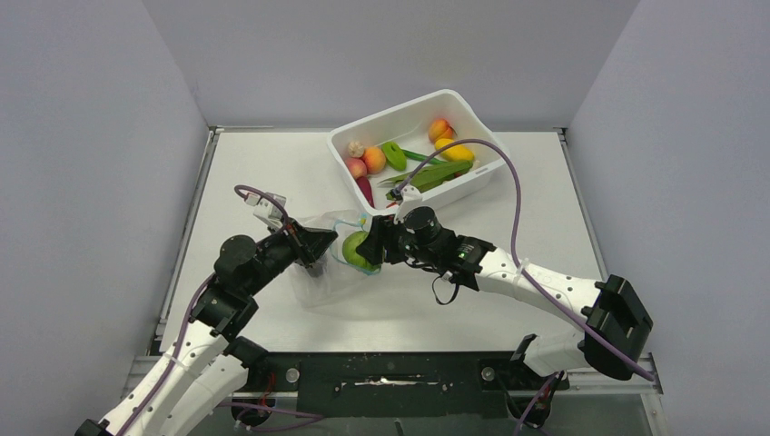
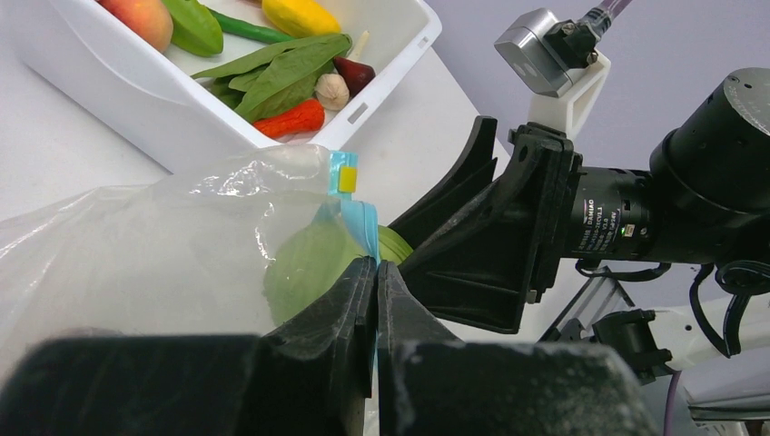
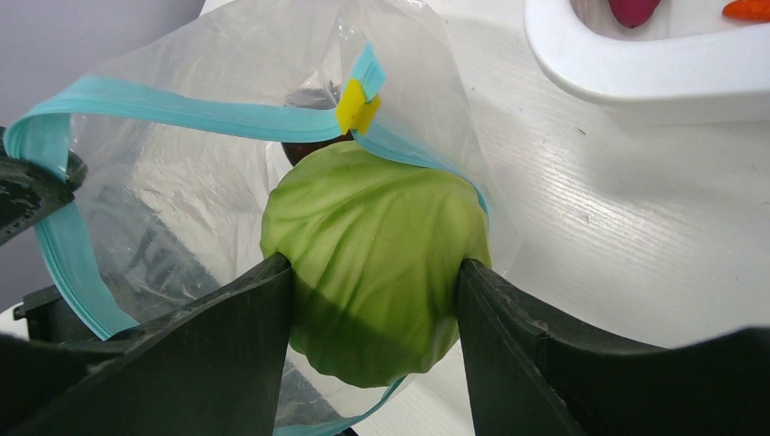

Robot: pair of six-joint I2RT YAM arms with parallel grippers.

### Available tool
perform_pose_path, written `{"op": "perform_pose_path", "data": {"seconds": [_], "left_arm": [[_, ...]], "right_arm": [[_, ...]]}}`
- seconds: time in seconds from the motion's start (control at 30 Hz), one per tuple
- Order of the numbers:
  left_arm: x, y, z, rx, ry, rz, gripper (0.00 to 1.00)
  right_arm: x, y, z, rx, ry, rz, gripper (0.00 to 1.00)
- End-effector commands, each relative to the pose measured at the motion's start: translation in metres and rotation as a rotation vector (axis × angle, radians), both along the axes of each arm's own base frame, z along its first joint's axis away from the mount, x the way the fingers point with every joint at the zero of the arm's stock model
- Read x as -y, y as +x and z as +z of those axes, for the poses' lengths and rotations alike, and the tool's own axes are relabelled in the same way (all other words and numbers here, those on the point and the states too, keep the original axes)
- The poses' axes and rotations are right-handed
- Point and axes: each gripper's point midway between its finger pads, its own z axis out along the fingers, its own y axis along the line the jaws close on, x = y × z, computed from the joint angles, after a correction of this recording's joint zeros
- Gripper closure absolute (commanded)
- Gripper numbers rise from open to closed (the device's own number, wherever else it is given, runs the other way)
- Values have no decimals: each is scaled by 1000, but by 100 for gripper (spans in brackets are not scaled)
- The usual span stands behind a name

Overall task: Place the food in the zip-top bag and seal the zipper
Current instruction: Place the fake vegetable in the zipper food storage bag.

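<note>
The clear zip-top bag [image 1: 320, 272] lies in the middle of the table, its mouth facing right. My left gripper [image 2: 376, 265] is shut on the blue zipper strip [image 2: 361, 222] and holds the rim up. My right gripper [image 3: 374, 272] is shut on a round green cabbage [image 3: 372, 245] and holds it in the bag's mouth, partly past the zipper rim [image 3: 182, 113]. A yellow slider [image 3: 358, 109] sits on the rim above the cabbage. Something dark [image 3: 304, 148] shows inside the bag behind the cabbage. In the top view the two grippers meet at the cabbage [image 1: 356, 250].
The white tub [image 1: 472, 109] stands at the back right, just behind the right gripper. It holds peaches [image 1: 374, 160], green vegetables [image 1: 436, 173], a yellow piece [image 1: 454, 151] and a pale mushroom [image 1: 355, 148]. Grey walls close in the table's sides and back.
</note>
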Motion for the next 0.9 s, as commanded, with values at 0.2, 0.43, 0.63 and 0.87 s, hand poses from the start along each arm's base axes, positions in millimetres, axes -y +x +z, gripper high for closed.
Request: {"op": "perform_pose_path", "data": {"seconds": [0.2, 0.43, 0.63, 0.87], "left_arm": [[6, -1, 35, 102, -88, -28, 100], [5, -1, 31, 100, -83, -26, 100], [4, 0, 25, 94, -68, -18, 100], [4, 1, 19, 91, -53, -15, 100]], "right_arm": [[-34, 8, 70, 74, 240, 25, 43], [-42, 3, 74, 64, 274, 70, 18], [-38, -1, 83, 109, 276, 94, 10], [-32, -2, 90, 147, 262, 101, 3]]}}
